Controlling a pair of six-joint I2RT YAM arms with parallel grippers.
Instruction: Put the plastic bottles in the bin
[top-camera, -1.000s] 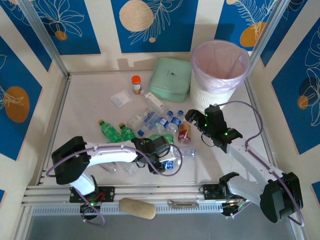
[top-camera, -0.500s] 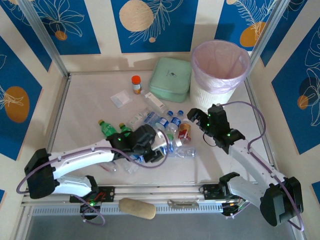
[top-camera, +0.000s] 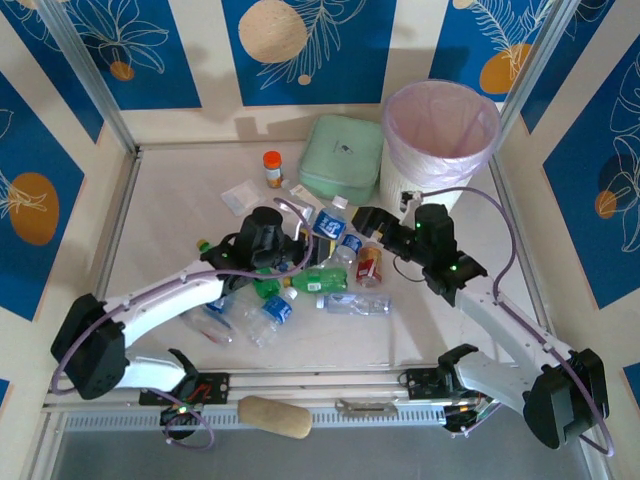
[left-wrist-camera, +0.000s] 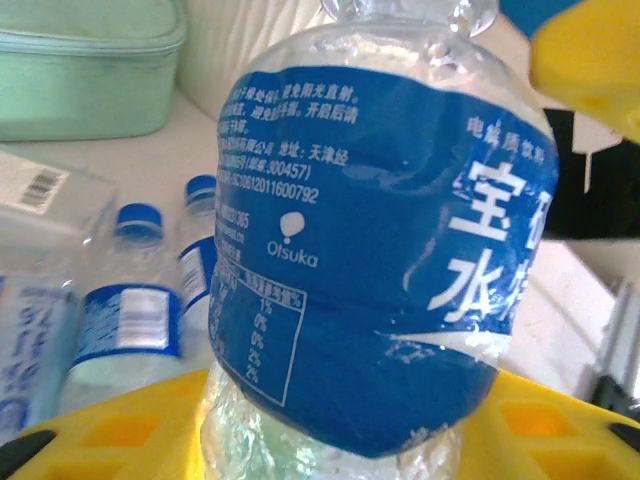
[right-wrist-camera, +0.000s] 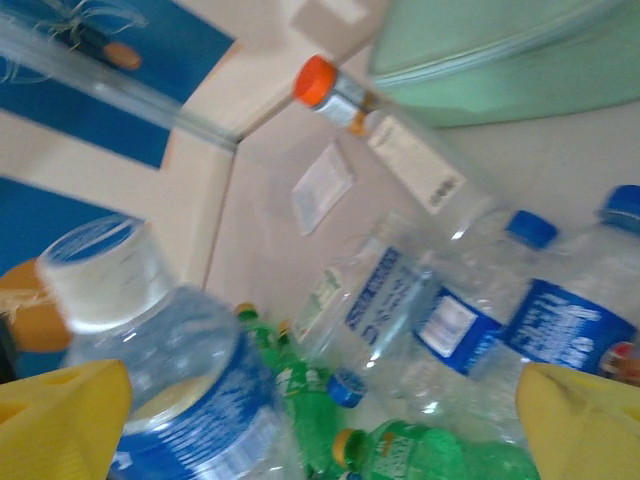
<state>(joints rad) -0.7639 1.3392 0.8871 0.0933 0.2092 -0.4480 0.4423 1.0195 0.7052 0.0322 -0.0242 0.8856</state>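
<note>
Progress: slight. Your left gripper (top-camera: 303, 233) clamps one blue-labelled bottle (top-camera: 327, 222) (right gripper (top-camera: 372, 222) gapes, empty); the bin (top-camera: 430, 186) looks bare, other bottles (top-camera: 352, 301) litter the table (top-camera: 170, 200).

The clear bottle (left-wrist-camera: 380, 260) has a blue label with white writing. The bin (top-camera: 450, 178) is white with a pink bag. The box (top-camera: 341, 158) is pale green. The jar (top-camera: 272, 168) has an orange cap.

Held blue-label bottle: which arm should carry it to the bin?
Left. The left gripper is shut on the blue-label bottle, held above the pile; the right gripper is open, though nearer the bin.
</note>
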